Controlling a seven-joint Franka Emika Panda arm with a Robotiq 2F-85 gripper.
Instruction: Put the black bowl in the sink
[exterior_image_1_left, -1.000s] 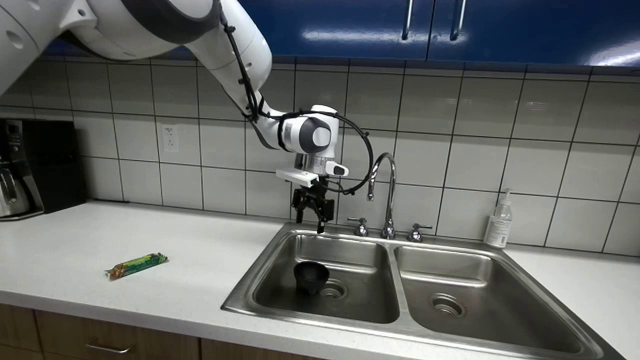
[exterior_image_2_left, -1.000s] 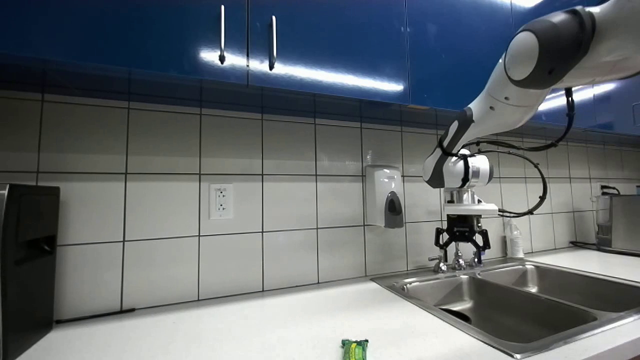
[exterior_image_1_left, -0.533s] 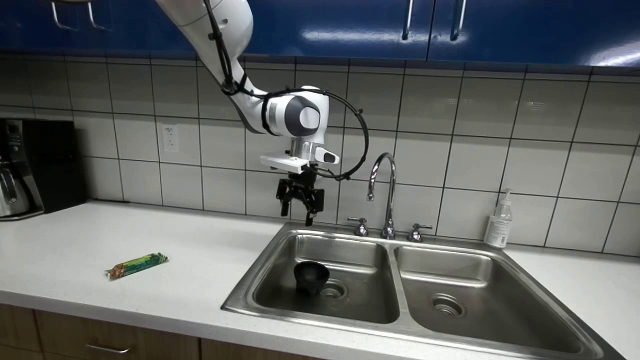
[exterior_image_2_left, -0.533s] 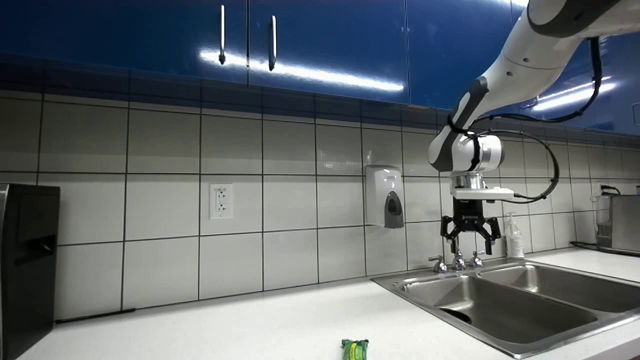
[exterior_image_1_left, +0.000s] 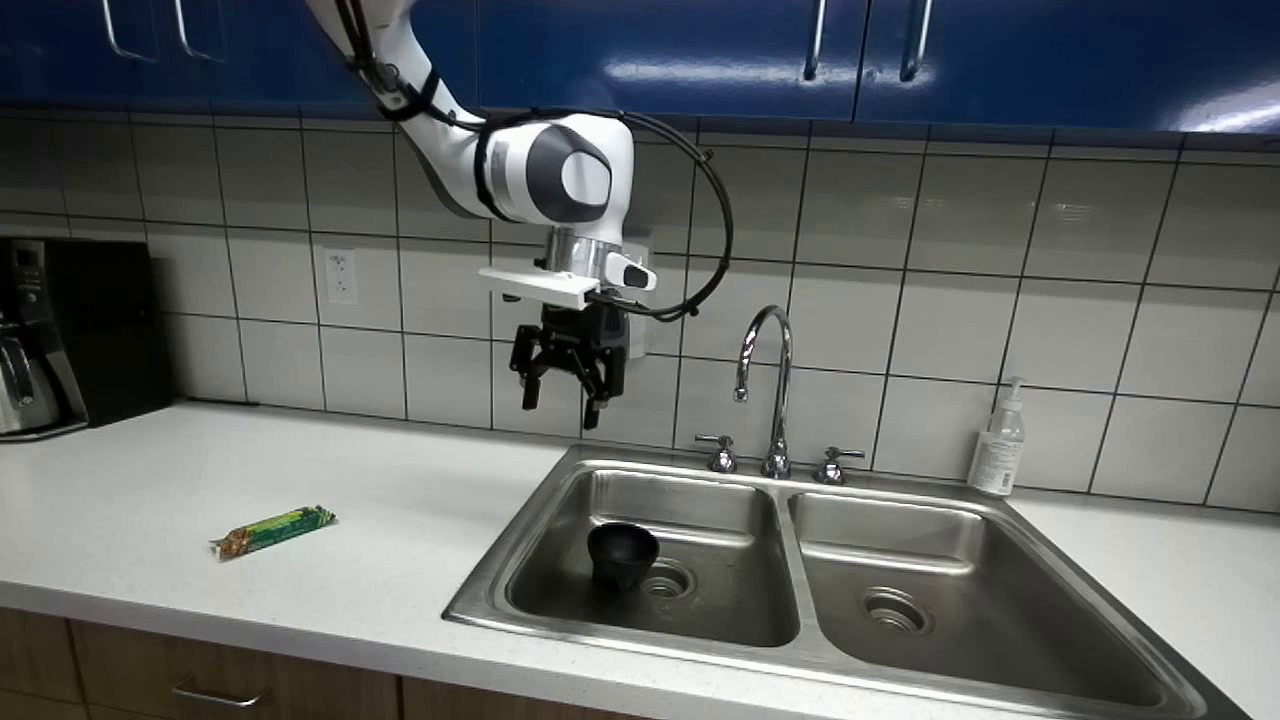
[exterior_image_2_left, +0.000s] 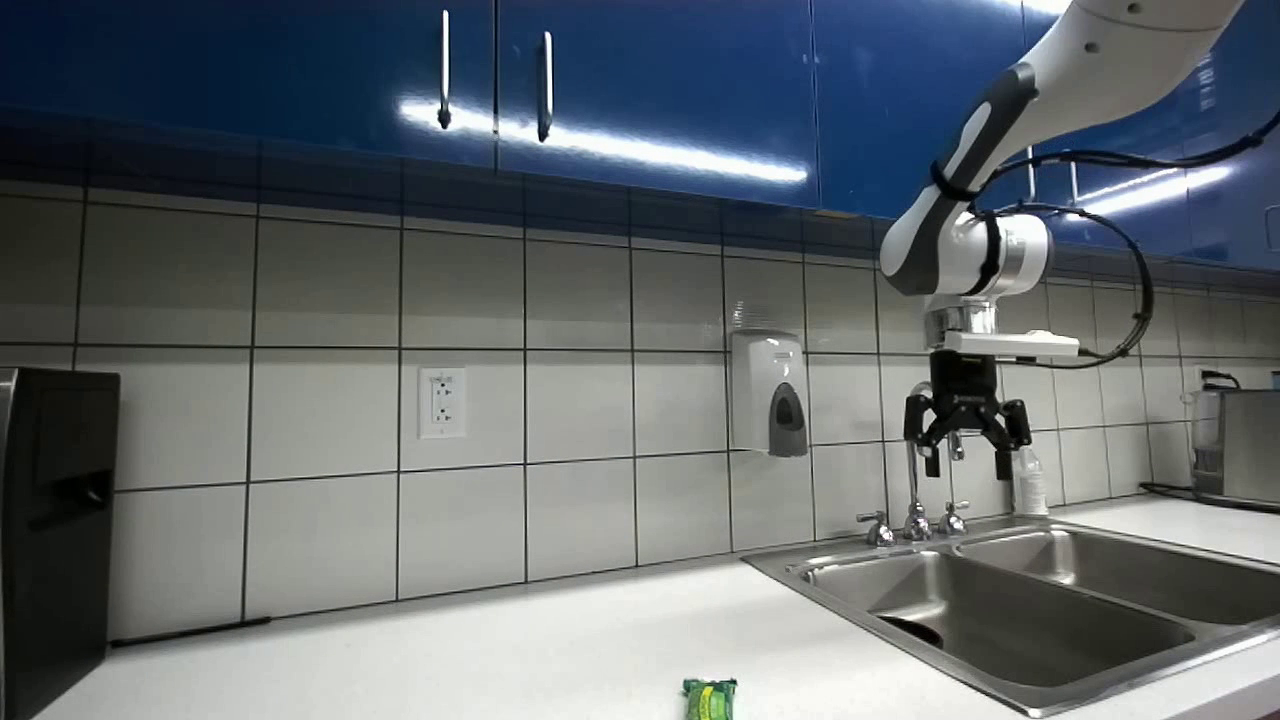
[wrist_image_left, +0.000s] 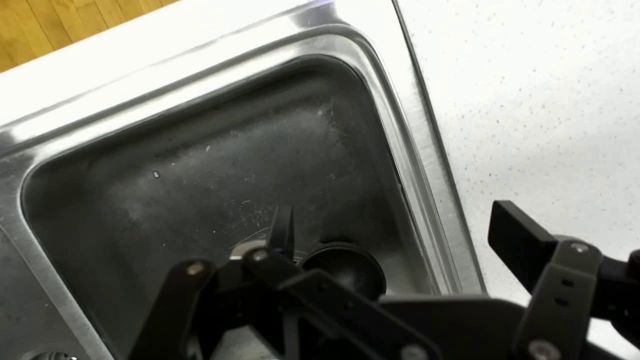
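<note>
The black bowl (exterior_image_1_left: 622, 555) sits in the left basin of the steel sink (exterior_image_1_left: 725, 605), beside the drain. In an exterior view only a dark edge of the bowl (exterior_image_2_left: 912, 630) shows past the rim of the sink (exterior_image_2_left: 1040, 600). My gripper (exterior_image_1_left: 561, 408) is open and empty, well above the sink's left side and apart from the bowl. It also hangs high in an exterior view (exterior_image_2_left: 968, 466). In the wrist view the gripper's fingers (wrist_image_left: 394, 217) are wide apart. The bowl (wrist_image_left: 357, 270) lies far below, partly hidden by the left finger's linkage.
A chrome faucet (exterior_image_1_left: 782, 390) with two handles stands behind the sink. A green wrapped bar (exterior_image_1_left: 272, 532) lies on the counter. A soap bottle (exterior_image_1_left: 998, 445) stands behind the right basin. A black coffee maker (exterior_image_1_left: 90, 335) is at the far left. Blue cabinets (exterior_image_1_left: 680, 55) hang overhead.
The open gripper has risen and moved away from the back wall, leftward in an exterior view and rightward in an exterior view. The bowl has stayed still in the left basin.
</note>
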